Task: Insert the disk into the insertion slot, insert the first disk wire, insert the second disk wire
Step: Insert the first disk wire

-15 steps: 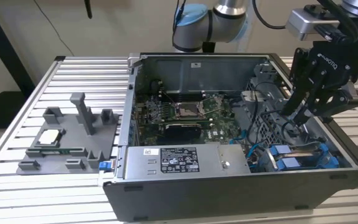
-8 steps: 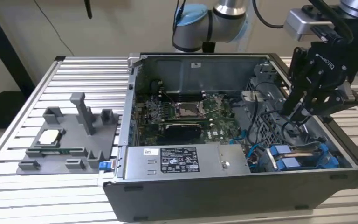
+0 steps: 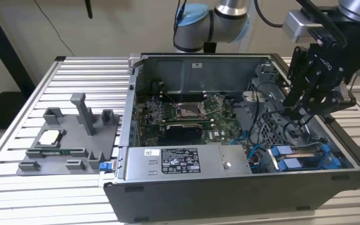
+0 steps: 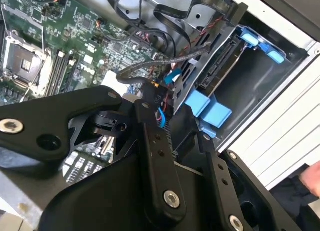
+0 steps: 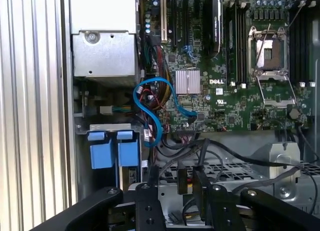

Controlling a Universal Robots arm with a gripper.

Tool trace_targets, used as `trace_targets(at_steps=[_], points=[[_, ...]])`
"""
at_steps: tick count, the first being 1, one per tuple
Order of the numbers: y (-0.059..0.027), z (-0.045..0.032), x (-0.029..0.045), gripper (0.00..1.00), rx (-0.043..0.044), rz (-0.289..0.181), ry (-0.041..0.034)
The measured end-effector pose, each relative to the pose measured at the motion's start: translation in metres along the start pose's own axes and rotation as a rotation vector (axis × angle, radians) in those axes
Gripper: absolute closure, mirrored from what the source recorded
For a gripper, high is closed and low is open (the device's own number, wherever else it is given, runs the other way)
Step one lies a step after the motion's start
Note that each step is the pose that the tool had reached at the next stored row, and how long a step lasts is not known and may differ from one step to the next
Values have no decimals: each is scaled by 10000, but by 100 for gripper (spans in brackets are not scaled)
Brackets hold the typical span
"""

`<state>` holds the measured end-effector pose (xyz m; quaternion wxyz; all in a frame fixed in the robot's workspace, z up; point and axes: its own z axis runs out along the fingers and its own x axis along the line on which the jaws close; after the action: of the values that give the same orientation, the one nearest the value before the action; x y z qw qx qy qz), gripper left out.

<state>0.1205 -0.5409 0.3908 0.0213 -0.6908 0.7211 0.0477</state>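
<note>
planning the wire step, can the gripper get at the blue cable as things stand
Probably yes: the case is open, the gripper hangs inside it, and the blue cable loops free over the motherboard, though black cables lie close by.

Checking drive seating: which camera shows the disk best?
The second wrist view: the disk sits in the insertion slot with its connector edge facing the camera. The first wrist view gives two blue tabs end-on. The exterior view gives the blue carrier in a corner of the case.
</note>
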Motion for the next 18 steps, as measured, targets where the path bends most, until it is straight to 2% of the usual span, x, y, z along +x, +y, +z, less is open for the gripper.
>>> trace_targets(at_steps=[6, 11, 14, 15, 18], points=[[0, 0, 0, 60, 0, 0, -13], [0, 4, 0, 60, -5, -3, -111], [-1, 18, 2, 60, -6, -4, -136], [-1, 21, 3, 60, -7, -4, -163], [-1, 26, 3, 60, -15, -1, -361]])
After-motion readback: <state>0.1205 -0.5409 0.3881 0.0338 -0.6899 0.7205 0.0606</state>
